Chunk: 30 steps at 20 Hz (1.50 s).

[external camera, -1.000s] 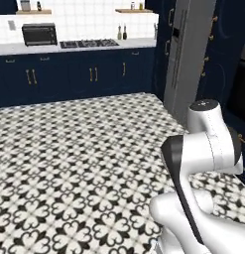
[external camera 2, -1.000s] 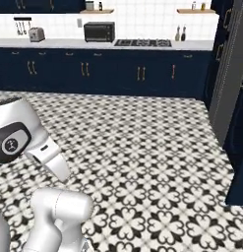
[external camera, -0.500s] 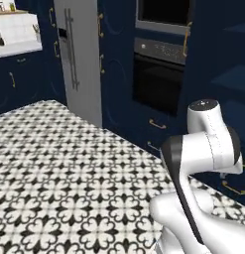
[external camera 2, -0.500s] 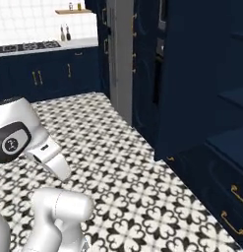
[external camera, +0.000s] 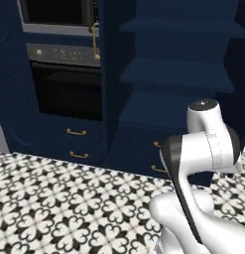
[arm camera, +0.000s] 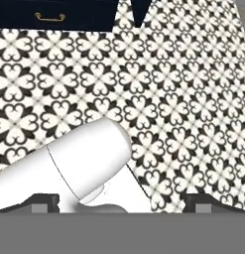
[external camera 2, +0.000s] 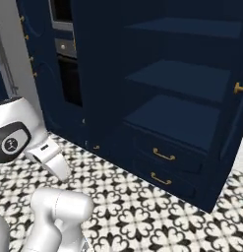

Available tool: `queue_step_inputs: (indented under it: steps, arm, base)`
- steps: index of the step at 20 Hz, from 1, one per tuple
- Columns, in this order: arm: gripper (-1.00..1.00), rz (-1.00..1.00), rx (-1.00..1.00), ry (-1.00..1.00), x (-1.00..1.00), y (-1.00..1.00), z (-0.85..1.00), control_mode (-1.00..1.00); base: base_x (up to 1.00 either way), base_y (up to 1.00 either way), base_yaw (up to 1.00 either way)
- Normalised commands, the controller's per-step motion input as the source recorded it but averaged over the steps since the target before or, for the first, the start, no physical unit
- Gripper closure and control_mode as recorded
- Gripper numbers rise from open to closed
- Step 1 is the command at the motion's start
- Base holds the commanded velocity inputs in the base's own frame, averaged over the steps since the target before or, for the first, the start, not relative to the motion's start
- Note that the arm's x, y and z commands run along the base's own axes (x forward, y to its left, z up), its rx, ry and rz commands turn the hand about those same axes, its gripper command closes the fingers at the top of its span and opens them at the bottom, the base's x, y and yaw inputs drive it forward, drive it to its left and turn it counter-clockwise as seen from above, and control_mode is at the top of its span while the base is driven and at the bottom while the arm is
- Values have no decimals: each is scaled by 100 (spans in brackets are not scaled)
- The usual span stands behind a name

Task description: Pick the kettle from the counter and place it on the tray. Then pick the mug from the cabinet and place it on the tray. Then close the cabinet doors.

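Upper right of both base views: the cabinet (external camera 2: 192, 78) stood open, bare navy shelves, drawers (external camera 2: 165, 165) with gold handles below. No mug, kettle or tray visible on anything the frames covered; mug could sit on a shelf above the frame edge, can't tell. Oven (external camera: 67, 89) was at upper left of the left base view. Gripper (arm camera: 121, 201) at the bottom of the hand view pointed down at the patterned floor (arm camera: 183, 99), fingertips (arm camera: 44, 201) spread wide, nothing between them. Risk: arm was folded low near the base, so driving closer to the cabinet could clip the drawer fronts or an open door; reaching a shelf blind may miss the mug.
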Motion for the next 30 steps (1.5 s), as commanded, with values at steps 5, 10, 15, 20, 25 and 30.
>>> queue_step_inputs:
  steps: [5,10,15,20,25,30]
  arm:
    - [-100,0,0,0,0,0,0,100]
    - [-100,0,0,0,0,0,0,100]
    - [-100,0,0,0,0,0,0,100]
    - [-100,0,0,0,0,0,0,100]
    - [-100,0,0,0,0,0,0,100]
    - [-100,0,0,0,0,0,0,100]
  base:
    - [23,48,-55]
    - [63,33,-19]
    - [67,3,-16]
    - [64,2,-27]
    - [56,17,-24]
    - [50,30,-16]
